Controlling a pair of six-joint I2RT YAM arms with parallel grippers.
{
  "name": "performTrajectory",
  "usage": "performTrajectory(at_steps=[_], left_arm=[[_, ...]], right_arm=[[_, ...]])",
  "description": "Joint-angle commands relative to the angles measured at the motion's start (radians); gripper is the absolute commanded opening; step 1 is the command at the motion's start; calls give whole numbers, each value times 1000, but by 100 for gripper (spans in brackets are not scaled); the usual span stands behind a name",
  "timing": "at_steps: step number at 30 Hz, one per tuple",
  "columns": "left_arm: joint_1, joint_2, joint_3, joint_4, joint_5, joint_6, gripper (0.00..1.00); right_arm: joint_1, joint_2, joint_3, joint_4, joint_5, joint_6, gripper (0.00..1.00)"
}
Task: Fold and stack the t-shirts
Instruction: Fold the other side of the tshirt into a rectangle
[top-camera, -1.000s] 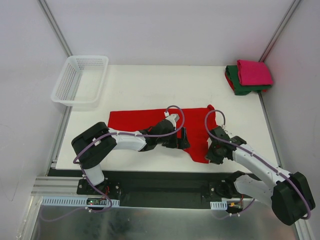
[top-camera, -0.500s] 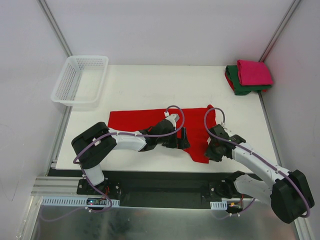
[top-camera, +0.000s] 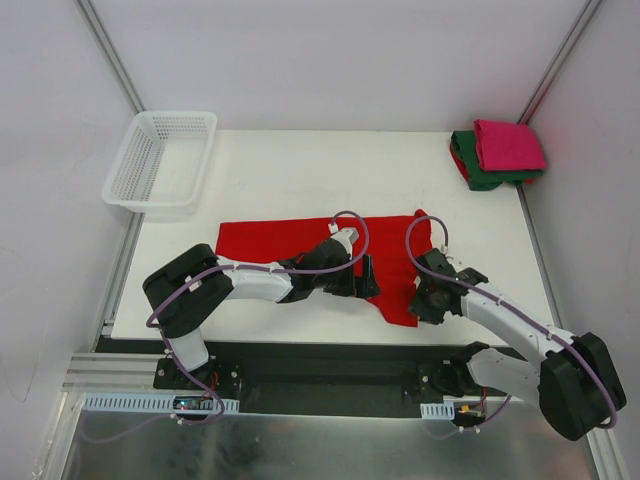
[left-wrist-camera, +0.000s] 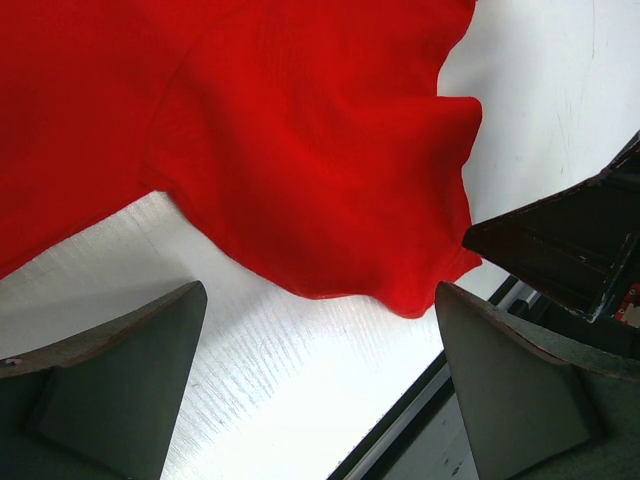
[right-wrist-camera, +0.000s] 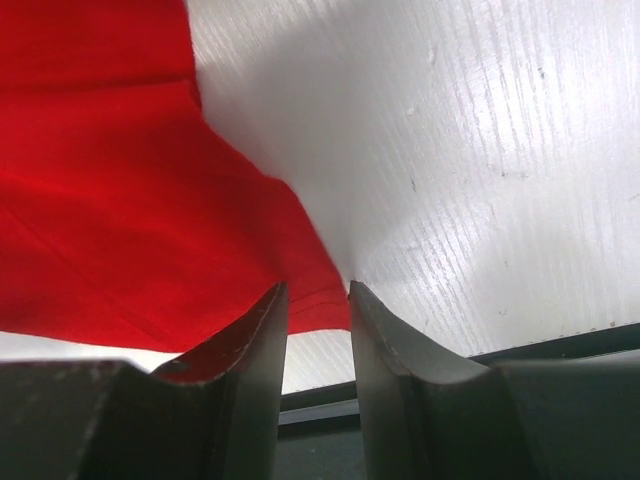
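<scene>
No writing shows anywhere. The red t-shirt (top-camera: 300, 250) lies spread on the tabletop (top-camera: 300, 170). Right fingers (right-wrist-camera: 380, 370) stand part open at its near corner, seen only by the wrist camera; left fingers (left-wrist-camera: 130, 370) spread apart above it.

the far half of the table (top-camera: 300, 165) is bare, with room to pass. the white basket (top-camera: 160, 160) fills the far left corner. the folded shirts (top-camera: 497, 153) fill the far right corner.

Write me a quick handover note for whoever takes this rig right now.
Left hand: open, hovering over the red t-shirt, gripping nothing.
Right hand: nearly closed at the shirt's near right corner; a grip cannot be confirmed.
Done: pink t-shirt folded on top of the green t-shirt, far right corner of the table.
Left: fold the red one and stack it there.
</scene>
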Motion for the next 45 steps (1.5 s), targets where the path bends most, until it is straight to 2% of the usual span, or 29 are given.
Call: performTrajectory(at_steps=[1,12,16,17,18,21,26,30,35,40,45], left_arm=[[-6,-30,-7,-24,-4,1,99],[-4,-32,-7,-31,-7,4,99],[-3,-37,-13,-31,-10,4,99],[-3,-37,-16,-31,-13,4,99],[-3,-40,-18,-31,-13,3,99],[0,-44,-24,-31,-13,3,99],[2,-43,-28,-28,-16,0,99],[2,-43,-30,-27,-19,-2,99],[2,-49,-36,-25,-24,1,99],[2,-73,-59,-27,-42,6,99],[0,-136,-96,-41,-81,19,99]], right_arm=[[7,20,24,-23,25,-11,35],[5,75,-2,24,-23,-8,36],[7,87,-8,40,-33,-9,24],[5,86,-10,40,-34,-8,20],[7,86,-11,41,-35,-9,12],[7,81,-13,43,-37,-11,1],[10,67,-8,47,-37,-17,1],[15,-23,15,83,-58,-43,1],[15,-48,154,63,-43,-106,1],[13,59,289,43,6,-161,1],[13,200,406,101,-26,-204,1]])
